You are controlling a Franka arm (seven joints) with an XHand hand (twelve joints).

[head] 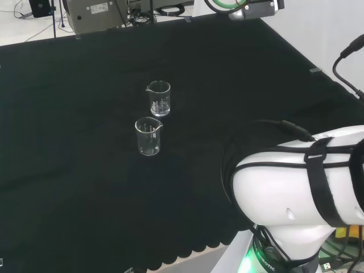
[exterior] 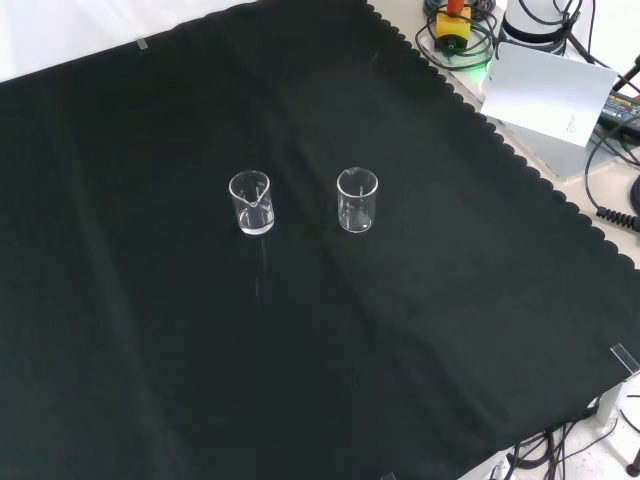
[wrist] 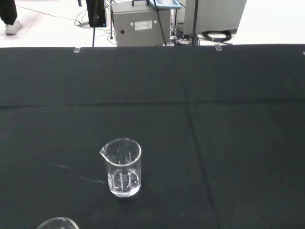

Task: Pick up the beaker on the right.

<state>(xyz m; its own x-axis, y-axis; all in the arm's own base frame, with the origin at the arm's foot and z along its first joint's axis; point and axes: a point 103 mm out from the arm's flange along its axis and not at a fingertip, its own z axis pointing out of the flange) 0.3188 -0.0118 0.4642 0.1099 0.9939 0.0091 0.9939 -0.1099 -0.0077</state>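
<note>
Two clear beakers upright mid-bench on the black cloth (exterior: 150, 380), near each other, not touching. In the front view, right beaker (exterior: 357, 200) sits beside left beaker (exterior: 250, 203), open cloth all round, edges well off. Can't tell fingers' state. In the wrist view, a second rim (wrist: 57, 223) is cut off at the frame edge.

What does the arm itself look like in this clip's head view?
The arm is made of glossy white, rounded links. Black straps wrap around it and hold a black cable along its top. A green light ring glows at its base joint.
</note>
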